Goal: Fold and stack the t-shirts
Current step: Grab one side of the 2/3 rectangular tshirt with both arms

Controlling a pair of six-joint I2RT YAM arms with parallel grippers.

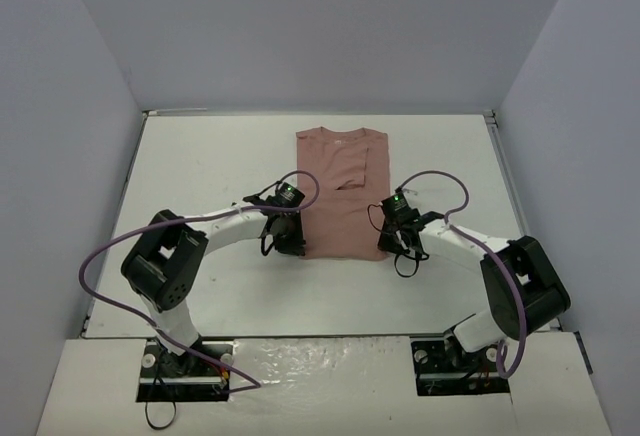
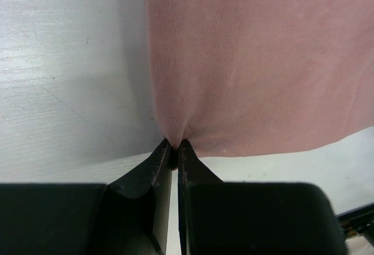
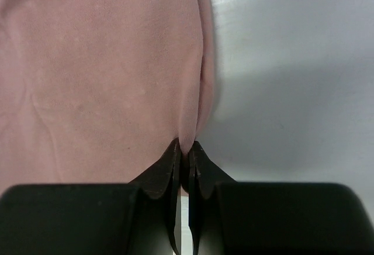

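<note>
Left gripper [image 2: 174, 145], right gripper [image 3: 186, 147] pinch t-shirt [image 2: 251, 62]; wrist views only.

1. Top view: a fixed camera, high above the near edge of the table [image 1: 200, 166], looks forward and down from afar; the whole tabletop, the t-shirt [image 1: 338, 181] and the side walls [image 1: 60, 106] fit in the frame.
2. Left wrist view: a camera on the left gripper [image 2: 175, 145] looks along its own fingers [image 2: 143, 173], very close to the cloth, framing the near left corner.
3. Right wrist view: a camera on the right gripper [image 3: 186, 145] looks likewise, framing the near right corner.
4. Each wrist view shares its corner with the top view.
</note>
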